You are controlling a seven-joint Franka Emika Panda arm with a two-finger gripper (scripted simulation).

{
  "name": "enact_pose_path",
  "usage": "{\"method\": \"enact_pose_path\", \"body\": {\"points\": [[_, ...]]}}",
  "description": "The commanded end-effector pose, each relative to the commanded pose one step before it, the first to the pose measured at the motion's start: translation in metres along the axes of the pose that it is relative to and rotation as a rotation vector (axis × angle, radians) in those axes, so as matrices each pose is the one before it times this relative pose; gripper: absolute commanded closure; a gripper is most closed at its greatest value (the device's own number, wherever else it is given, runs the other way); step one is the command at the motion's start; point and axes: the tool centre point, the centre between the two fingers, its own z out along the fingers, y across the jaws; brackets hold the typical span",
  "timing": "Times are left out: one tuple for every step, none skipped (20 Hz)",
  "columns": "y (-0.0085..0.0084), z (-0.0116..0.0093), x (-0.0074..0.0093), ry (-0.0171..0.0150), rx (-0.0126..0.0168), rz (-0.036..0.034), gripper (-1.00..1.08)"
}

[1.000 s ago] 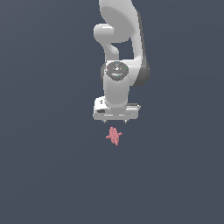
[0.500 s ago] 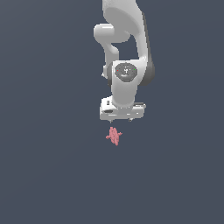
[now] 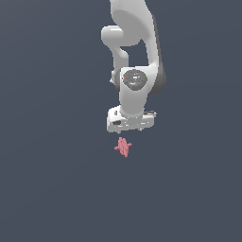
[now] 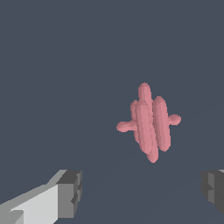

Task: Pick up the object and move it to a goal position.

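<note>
In the exterior view, a white robot arm (image 3: 134, 56) reaches down from the top of the frame over a flat, dark blue-grey surface (image 3: 52, 179). Its gripper (image 3: 130, 128) points downward, the broad white hand showing and the fingertips barely visible beneath it. The object (image 3: 123, 147), a small pink-red lump with short knobby prongs, sits just below the gripper and a little toward the exterior view's left of the hand's middle. A narrow gap of dark background separates the two; nothing touches the object. From this angle it is hard to tell how far apart the fingers stand.

In the wrist view, the camera looks past the two fingers onto the same dark surface. One finger (image 4: 65, 194), white with a grey pad, shows at one lower corner, and the grey pad of the other just enters at the opposite edge. The fingers stand wide apart with only bare surface between them. The object (image 4: 148, 124) appears as a bundle of several pink rods lying side by side, with a short stub jutting from each side. It lies beyond the fingertips, nearer the second finger's side, clear of both pads.
</note>
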Motion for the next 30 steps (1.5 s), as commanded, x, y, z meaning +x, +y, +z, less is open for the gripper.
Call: {"method": "enact_pose_path", "body": {"points": [[0.00183, 0.00222, 0.0013, 0.00222, -0.00165, -0.03656, -0.92], [0.0008, 0.00104, 0.0006, 0.00108, -0.00077, -0.01765, -0.92], [0.00086, 0.00112, 0.00062, 0.00115, -0.00082, -0.01897, -0.92], [0.00094, 0.0012, 0.00065, 0.00123, -0.00088, -0.02025, -0.92], [0.00103, 0.00128, 0.00067, 0.00132, -0.00094, -0.02156, -0.92], [0.00109, 0.00136, 0.00068, 0.00139, -0.001, -0.0229, -0.92], [0.00116, 0.00144, 0.00068, 0.00146, -0.00106, -0.02426, -0.92], [0.00124, 0.00152, 0.00069, 0.00153, -0.00111, -0.02559, -0.92], [0.00129, 0.00158, 0.00067, 0.00159, -0.00116, -0.02655, -0.92], [0.0013, 0.00158, 0.00063, 0.00158, -0.00116, -0.02658, -0.92], [0.00131, 0.00159, 0.00059, 0.00158, -0.00116, -0.02657, -0.92], [0.00131, 0.00159, 0.00055, 0.00158, -0.00116, -0.02658, -0.92], [0.00132, 0.00159, 0.00051, 0.00157, -0.00116, -0.02657, -0.92], [0.00132, 0.00159, 0.00047, 0.00157, -0.00117, -0.02657, -0.92], [0.00132, 0.00159, 0.00043, 0.00157, -0.00117, -0.02657, -0.92], [0.00132, 0.00159, 0.00038, 0.00158, -0.00118, -0.02656, -0.92], [0.00132, 0.00159, 0.00035, 0.00158, -0.00119, -0.02656, -0.92], [0.00132, 0.00159, 0.0003, 0.00158, -0.0012, -0.02655, -0.92], [0.00132, 0.00159, 0.00027, 0.00159, -0.00121, -0.02655, -0.92], [0.00131, 0.00159, 0.00023, 0.00159, -0.00122, -0.02655, -0.92], [0.00131, 0.00159, 0.00019, 0.0016, -0.00123, -0.02654, -0.92], [0.00129, 0.00157, 0.00014, 0.00158, -0.00123, -0.02619, -0.92], [0.00122, 0.00149, 0.0001, 0.00151, -0.00119, -0.02492, -0.92], [0.00115, 0.00141, 0.00007, 0.00143, -0.00114, -0.02357, -0.92], [0.00108, 0.00133, 0.00003, 0.00135, -0.00109, -0.02221, -0.92], [0.001, 0.00124, 0.00001, 0.00128, -0.00103, -0.02087, -0.92], [0.00094, 0.00116, -0.00002, 0.0012, -0.00098, -0.01951, -0.92], [0.00087, 0.00108, -0.00003, 0.00112, -0.00092, -0.01816, -0.92], [0.0008, 0.001, -0.00005, 0.00104, -0.00086, -0.0168, -0.92], [0.00073, 0.00092, -0.00005, 0.00096, -0.0008, -0.01547, -0.92]]}}
